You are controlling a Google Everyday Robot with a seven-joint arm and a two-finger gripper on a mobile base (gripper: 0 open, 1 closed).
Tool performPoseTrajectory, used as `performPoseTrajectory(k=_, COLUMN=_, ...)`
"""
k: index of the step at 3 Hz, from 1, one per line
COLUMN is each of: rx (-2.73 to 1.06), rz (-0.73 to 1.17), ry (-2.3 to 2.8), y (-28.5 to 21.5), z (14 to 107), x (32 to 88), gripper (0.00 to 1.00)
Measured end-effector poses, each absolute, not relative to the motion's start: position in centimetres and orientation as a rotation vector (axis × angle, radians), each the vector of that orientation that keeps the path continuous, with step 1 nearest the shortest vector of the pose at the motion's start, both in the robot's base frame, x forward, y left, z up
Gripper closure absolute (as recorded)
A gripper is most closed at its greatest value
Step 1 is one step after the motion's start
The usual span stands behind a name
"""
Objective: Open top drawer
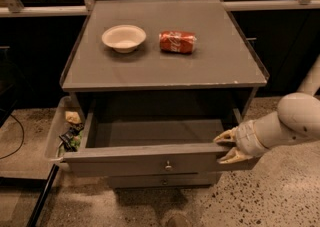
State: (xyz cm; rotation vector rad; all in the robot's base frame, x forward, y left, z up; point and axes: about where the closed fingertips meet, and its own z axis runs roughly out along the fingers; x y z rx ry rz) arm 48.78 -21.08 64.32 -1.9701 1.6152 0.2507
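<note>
The top drawer (150, 160) of the grey cabinet stands pulled well out, its inside empty, with a small round metal knob (168, 165) at the centre of its front panel. A narrower drawer (162, 180) below it is shut. My gripper (226, 147) comes in from the right on a white arm. Its two pale fingers (225, 137) sit one above and one below the right end of the drawer's front panel, closed on that edge.
On the cabinet top (165, 66) stand a white bowl (123, 37) and a red soda can (177, 41) lying on its side. A side tray (64, 131) with small clutter hangs off the cabinet's left. A dark pole (42, 198) leans at lower left. The floor is speckled stone.
</note>
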Motion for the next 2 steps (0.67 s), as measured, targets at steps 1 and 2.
performPoseTrajectory(k=1, rx=-1.969, rz=0.24, ry=1.611, y=-21.7, z=64.5, x=47.6, gripper=1.0)
performPoseTrajectory(k=2, rx=-1.955, rz=0.235, ry=1.618, y=-22.5, z=64.5, x=46.3, gripper=1.0)
